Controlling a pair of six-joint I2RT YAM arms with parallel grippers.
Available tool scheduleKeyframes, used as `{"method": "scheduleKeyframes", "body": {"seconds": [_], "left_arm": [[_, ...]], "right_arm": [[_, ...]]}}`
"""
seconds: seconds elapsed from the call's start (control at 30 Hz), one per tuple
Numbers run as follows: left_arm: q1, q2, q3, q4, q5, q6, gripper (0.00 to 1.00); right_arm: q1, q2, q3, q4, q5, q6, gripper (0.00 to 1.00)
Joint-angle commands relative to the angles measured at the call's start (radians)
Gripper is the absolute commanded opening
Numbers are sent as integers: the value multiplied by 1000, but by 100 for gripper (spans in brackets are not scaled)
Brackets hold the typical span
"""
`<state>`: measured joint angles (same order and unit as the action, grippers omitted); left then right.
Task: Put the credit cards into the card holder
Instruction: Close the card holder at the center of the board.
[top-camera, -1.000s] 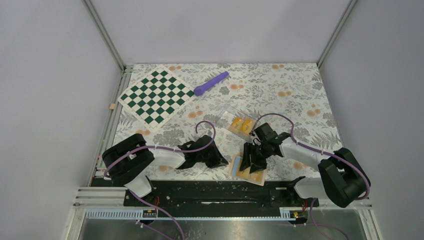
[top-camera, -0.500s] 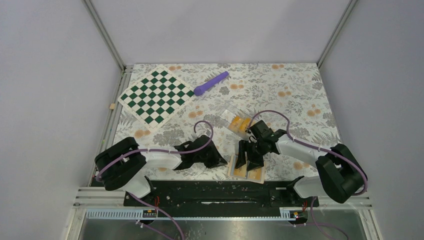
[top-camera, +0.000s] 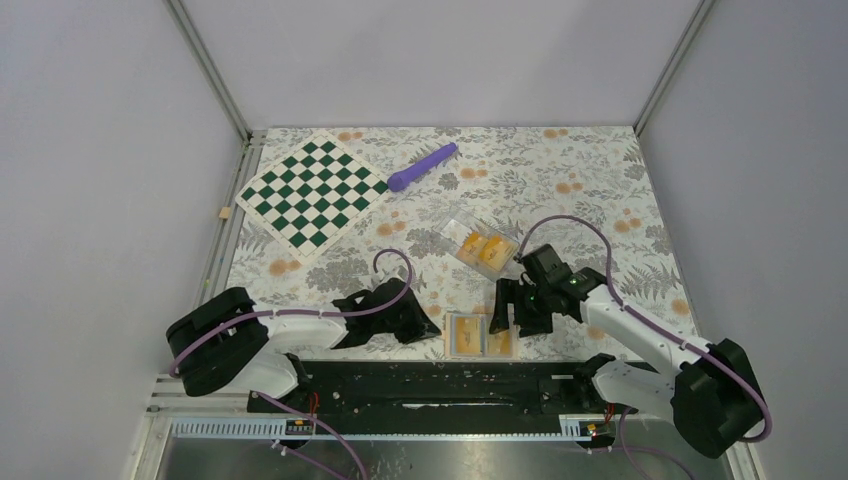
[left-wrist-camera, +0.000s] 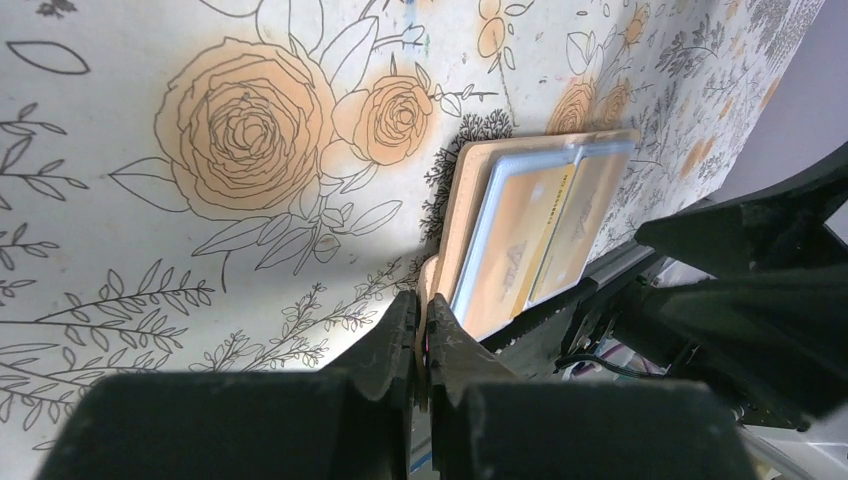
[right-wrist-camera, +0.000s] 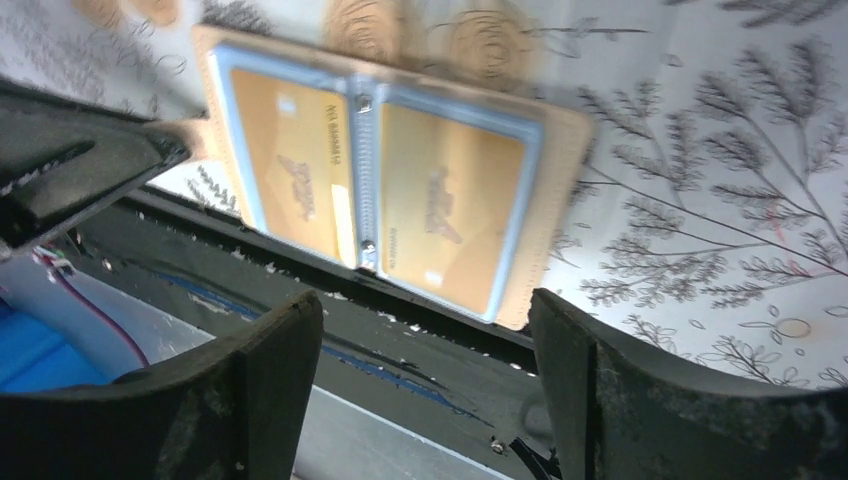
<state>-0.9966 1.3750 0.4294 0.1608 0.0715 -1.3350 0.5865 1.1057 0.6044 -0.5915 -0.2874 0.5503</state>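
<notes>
Card holder (top-camera: 481, 335) lies open at the near edge of the bench (top-camera: 600, 180), credit cards (right-wrist-camera: 297, 175) seated in both blue pockets. Left gripper (left-wrist-camera: 421, 330) pinches its left flap, apparently to steady it. Right gripper (top-camera: 520, 308) stands spread just right of it, holding nothing.

1. The left arm (top-camera: 290, 325) lies low along the near edge, its forearm stretched from the base at 8 o'clock toward 3 o'clock.
2. The left gripper (top-camera: 432, 328) points toward 3 o'clock, its jaws pressed together on a tan tab at the edge of the card holder (left-wrist-camera: 458, 230).
3. The right arm (top-camera: 640, 325) reaches from its base at 5 o'clock toward 10 o'clock, elbow raised.
4. The right gripper (top-camera: 519, 312) tilts downward, its two fingers (right-wrist-camera: 280, 380) spread wide and holding nothing.
</notes>
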Motion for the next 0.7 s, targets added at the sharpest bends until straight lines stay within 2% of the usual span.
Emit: {"method": "scheduleKeyframes", "body": {"seconds": [0.0, 0.17, 0.3, 0.43, 0.53, 0.67], "left_arm": [[3, -25, -5, 10, -16, 3, 0], [0, -9, -1, 24, -6, 7, 0], [-6, 12, 4, 45, 5, 3, 0], [-8, 33, 25, 51, 18, 10, 0], [-11, 49, 38, 53, 27, 18, 0], [-17, 82, 50, 70, 49, 22, 0]], "right_arm": [[-107, -39, -83, 2, 1, 8, 77], [-197, 6, -152, 85, -96, 39, 63], [-200, 80, -160, 168, -132, 53, 63], [-199, 125, -204, 319, -266, 86, 62], [-200, 58, -227, 350, -308, 104, 60], [-200, -124, -245, 340, -307, 136, 60]]}}
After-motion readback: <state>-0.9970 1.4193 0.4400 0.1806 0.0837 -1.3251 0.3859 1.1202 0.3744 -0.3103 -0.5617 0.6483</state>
